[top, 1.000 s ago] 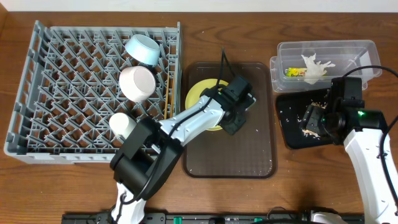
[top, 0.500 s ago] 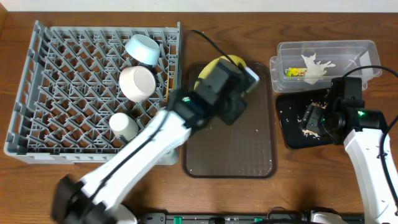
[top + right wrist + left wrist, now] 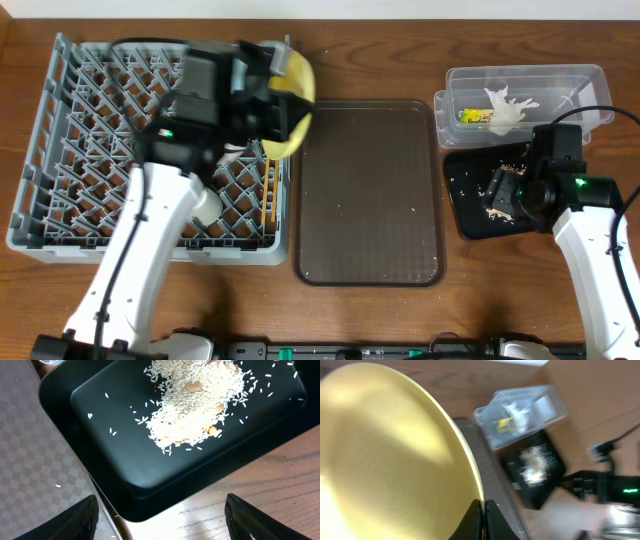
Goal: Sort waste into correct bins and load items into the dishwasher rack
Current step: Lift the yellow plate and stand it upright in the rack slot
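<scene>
The left gripper (image 3: 268,108), jaws clamped on the rim of the plate (image 3: 293,98), holds it steeply tilted above the right-hand margin of the rack (image 3: 60,150), an attitude that would suit slotting it upright. The arm reaches up across the rack, wrist turned toward the brown tray (image 3: 370,200). The right gripper (image 3: 161,506), fingers wide apart and empty, hangs low over the black tray (image 3: 100,435) and its scraps (image 3: 192,405), apparently idle.
</scene>
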`<state>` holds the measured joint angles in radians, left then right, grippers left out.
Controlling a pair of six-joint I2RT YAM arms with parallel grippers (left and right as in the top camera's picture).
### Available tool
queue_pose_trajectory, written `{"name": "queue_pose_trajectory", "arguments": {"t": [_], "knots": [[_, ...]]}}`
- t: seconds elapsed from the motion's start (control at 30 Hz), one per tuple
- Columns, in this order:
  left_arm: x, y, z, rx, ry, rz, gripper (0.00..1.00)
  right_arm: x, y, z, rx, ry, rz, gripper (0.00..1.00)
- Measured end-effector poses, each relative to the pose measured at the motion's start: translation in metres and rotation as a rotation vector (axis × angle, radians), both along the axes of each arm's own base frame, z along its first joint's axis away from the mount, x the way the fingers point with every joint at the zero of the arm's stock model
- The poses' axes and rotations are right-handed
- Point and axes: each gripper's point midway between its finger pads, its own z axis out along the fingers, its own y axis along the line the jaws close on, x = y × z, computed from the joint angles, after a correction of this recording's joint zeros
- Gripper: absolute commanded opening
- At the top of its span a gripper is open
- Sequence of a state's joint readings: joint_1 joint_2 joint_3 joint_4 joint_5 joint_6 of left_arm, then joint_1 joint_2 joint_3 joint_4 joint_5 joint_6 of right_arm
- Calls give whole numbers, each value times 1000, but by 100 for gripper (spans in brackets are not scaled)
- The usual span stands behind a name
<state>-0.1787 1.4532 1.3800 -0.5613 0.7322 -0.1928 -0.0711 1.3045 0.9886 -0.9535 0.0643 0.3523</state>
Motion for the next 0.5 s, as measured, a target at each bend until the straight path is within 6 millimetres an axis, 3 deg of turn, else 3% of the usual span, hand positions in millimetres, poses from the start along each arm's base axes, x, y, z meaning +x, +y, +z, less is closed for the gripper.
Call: {"name": "queue_pose_trajectory", "arguments": {"t": [0.23,0.5], "knots": [[13,40,5,-220,93,-8,6,0,0,0,0,0,0,79],[27,65,-17,-370,208,-27,6,0,0,0,0,-1,0,79]]}}
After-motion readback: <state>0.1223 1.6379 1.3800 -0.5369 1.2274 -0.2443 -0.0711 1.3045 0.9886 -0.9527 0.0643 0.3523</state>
